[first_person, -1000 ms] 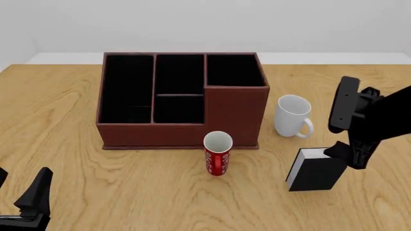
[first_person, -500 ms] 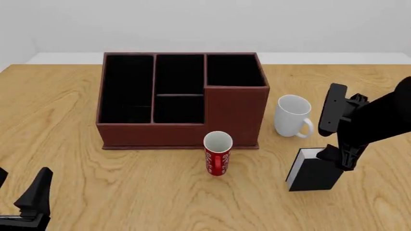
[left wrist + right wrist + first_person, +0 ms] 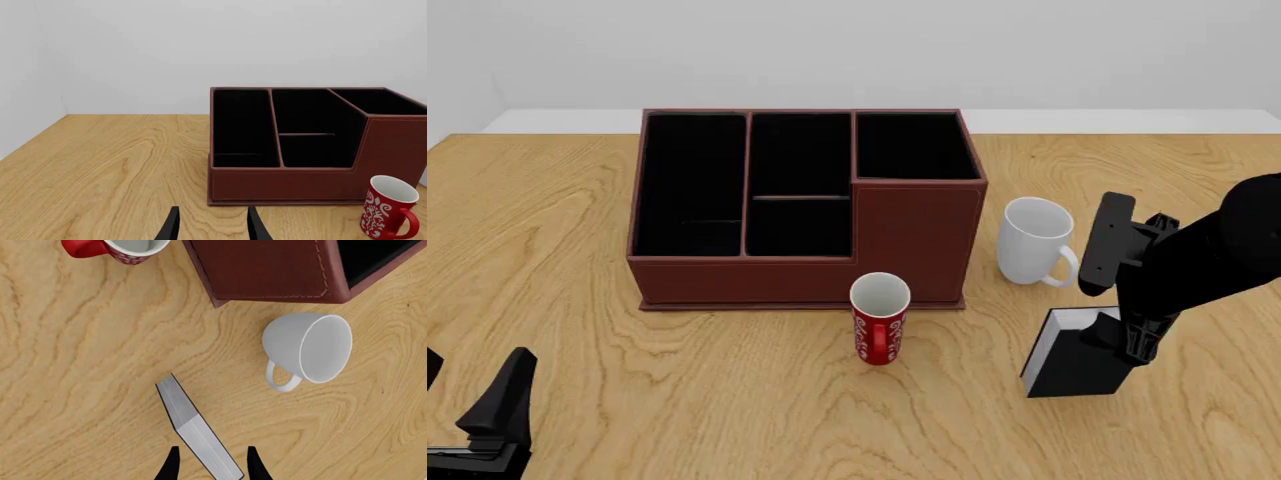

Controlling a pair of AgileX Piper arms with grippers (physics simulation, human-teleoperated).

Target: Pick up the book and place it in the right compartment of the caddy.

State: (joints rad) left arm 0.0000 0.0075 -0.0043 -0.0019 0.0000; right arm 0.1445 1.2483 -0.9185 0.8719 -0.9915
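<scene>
On the right side of the table, the right gripper (image 3: 1129, 338) has come down over the last second from above and to the right of the book (image 3: 1077, 354) until its fingers sit at the book's top edge; the arm has swung inward and lowered, while the book itself has not shifted. It stands upright on the wood, well apart from the caddy (image 3: 805, 208), with the white mug (image 3: 1036, 242) between it and the caddy's right side and the red mug (image 3: 880, 318) off to its left. From the right wrist view the two fingertips (image 3: 172, 465) are spread and straddle the book's white page edge (image 3: 199, 436), one on either side, with a gap showing on both sides, so nothing is pinched yet. That suggests the approach is nearly finished and the grasp is the step in hand: the jaws need to close on the covers before any lift. The right compartment (image 3: 913, 146), the squarish bay behind the tall front panel, holds nothing so far. The left gripper (image 3: 209, 227) rests low near the table's near left corner, fingers apart and holding nothing, far from the work
</scene>
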